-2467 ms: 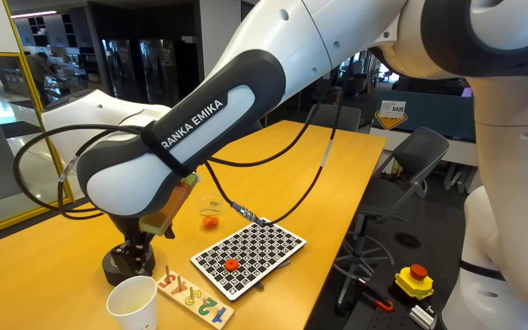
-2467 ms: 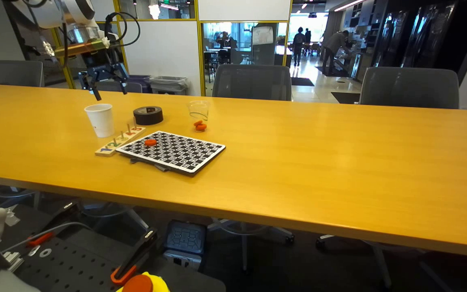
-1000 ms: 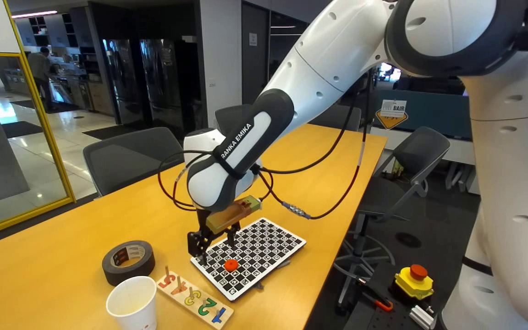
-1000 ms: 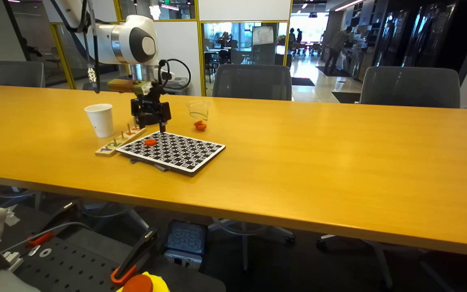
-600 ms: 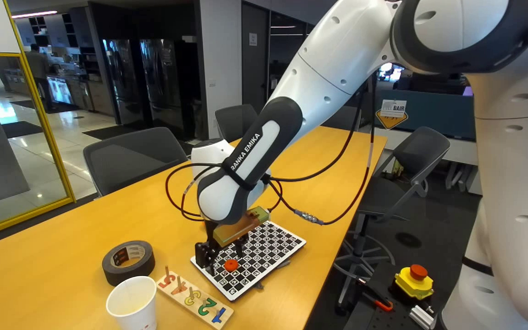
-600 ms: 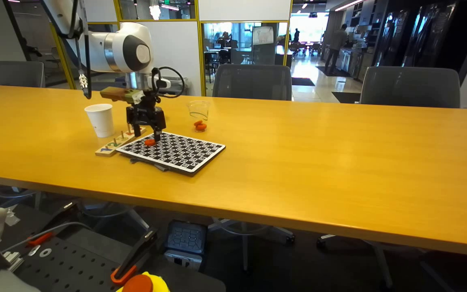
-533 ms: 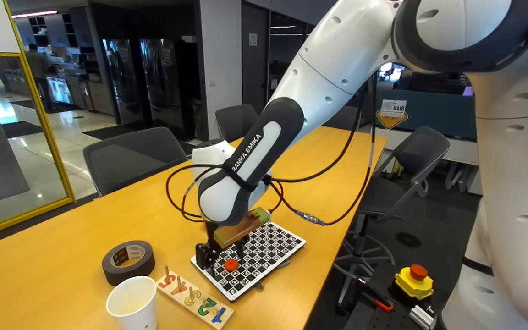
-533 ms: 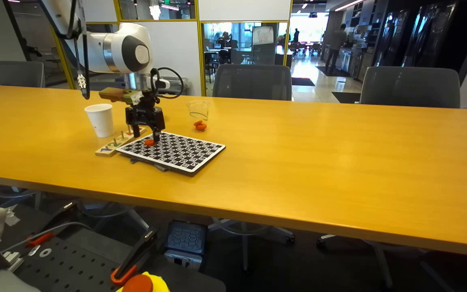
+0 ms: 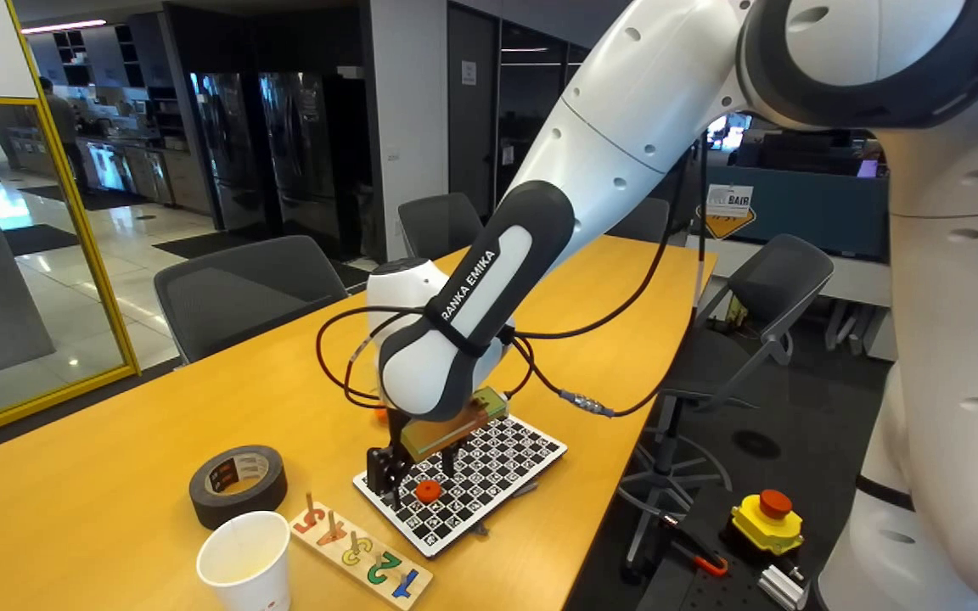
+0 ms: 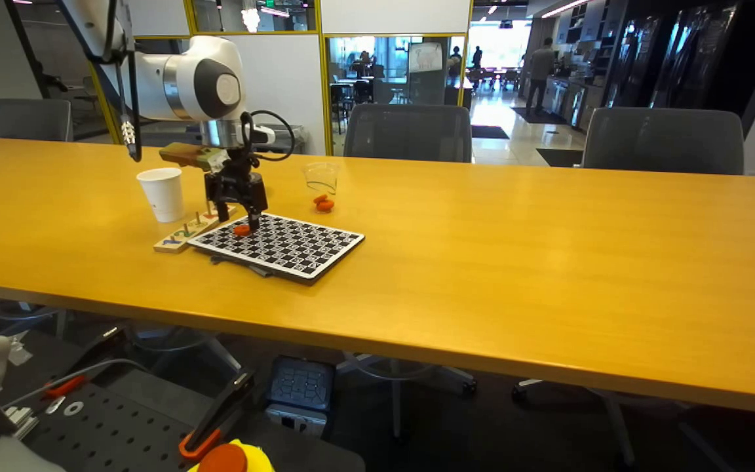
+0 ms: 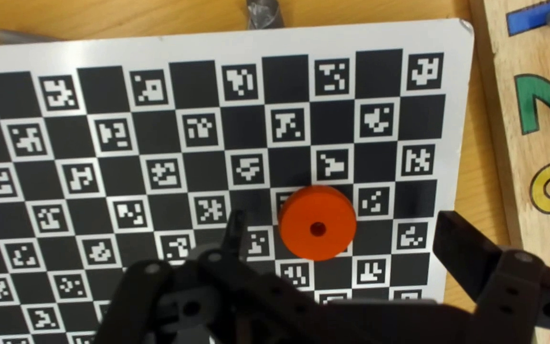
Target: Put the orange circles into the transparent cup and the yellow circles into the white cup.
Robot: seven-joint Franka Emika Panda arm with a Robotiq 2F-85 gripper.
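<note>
One orange circle (image 9: 429, 491) lies flat on the checkered board; it also shows in an exterior view (image 10: 242, 231) and the wrist view (image 11: 317, 223). My gripper (image 9: 421, 485) is open and empty just above the board, its fingers on either side of this circle (image 11: 343, 222) without touching it. The transparent cup (image 10: 321, 176) stands behind the board with orange circles (image 10: 324, 205) at its bottom. The arm mostly hides that cup in an exterior view. The white cup (image 9: 244, 556) stands upright, also here (image 10: 162, 195); its inside looks yellowish. No separate yellow circle can be made out.
The checkered board (image 9: 497, 450) lies near the table edge. A wooden number board with upright pegs (image 9: 362, 556) lies close beside it. A black tape roll (image 9: 238, 485) sits behind the white cup. Cables hang from the arm.
My gripper has moved from near the tape roll and white cup to the board and lowered around the orange circle. In the last half second it has barely moved. The discs and cups have stayed put.
</note>
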